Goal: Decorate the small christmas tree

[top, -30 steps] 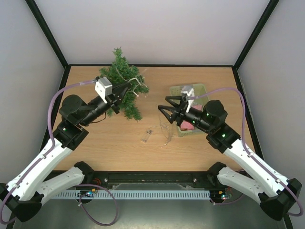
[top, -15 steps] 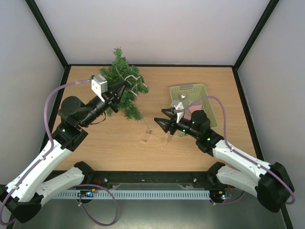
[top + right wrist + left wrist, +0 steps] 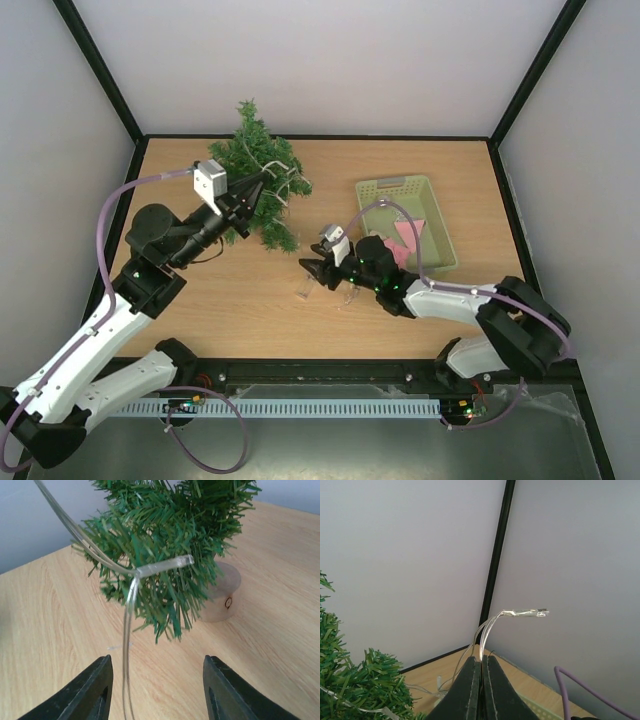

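The small christmas tree [image 3: 252, 170] stands at the table's back left, dark green on a round wooden base [image 3: 220, 592]. A clear light wire [image 3: 288, 178] is draped on it and trails down to the table [image 3: 346, 288]. My left gripper [image 3: 264, 182] is beside the tree's front left side, shut on several strands of that wire [image 3: 492, 622], and a bulb tip [image 3: 527, 613] sticks out above the fingers. My right gripper [image 3: 310, 270] is low over the table, right of the tree. It is open, with one wire strand [image 3: 127, 630] hanging between its fingers, closer to the left finger [image 3: 92, 690].
A pale green basket [image 3: 432, 205] holding pink things sits at the back right. A small clear piece [image 3: 303, 290] on the wire lies on the wood just below my right gripper. The enclosure walls close in behind the tree.
My right arm has swung down and to the left, from beside the basket to low over the table near the wire, and its jaws have narrowed. The left gripper has barely shifted.
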### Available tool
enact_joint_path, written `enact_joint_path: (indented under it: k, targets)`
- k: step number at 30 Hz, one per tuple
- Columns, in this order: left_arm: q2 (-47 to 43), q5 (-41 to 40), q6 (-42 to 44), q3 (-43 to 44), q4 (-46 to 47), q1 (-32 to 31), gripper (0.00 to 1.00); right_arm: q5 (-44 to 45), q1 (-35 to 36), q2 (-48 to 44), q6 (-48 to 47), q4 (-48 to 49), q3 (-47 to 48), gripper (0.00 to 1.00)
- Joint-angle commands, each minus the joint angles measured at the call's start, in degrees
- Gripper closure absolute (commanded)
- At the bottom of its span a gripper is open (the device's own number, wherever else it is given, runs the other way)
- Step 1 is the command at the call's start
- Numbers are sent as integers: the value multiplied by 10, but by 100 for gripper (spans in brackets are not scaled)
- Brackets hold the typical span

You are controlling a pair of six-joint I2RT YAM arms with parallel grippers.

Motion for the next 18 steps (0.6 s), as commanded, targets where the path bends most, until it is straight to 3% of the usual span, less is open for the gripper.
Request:
enact_joint_path:
  k: [1, 7, 18]
  targets:
    - [-11, -12, -2, -4, 19, -2, 98, 11, 6, 33, 5, 78, 33, 54]
    - [-16, -25, -3, -2, 10, -2, 98, 43, 7, 8, -7, 53, 21, 96]
    - [-32, -89, -61, -1, -1, 0, 97, 264, 7, -248, -26, -169, 35, 98]
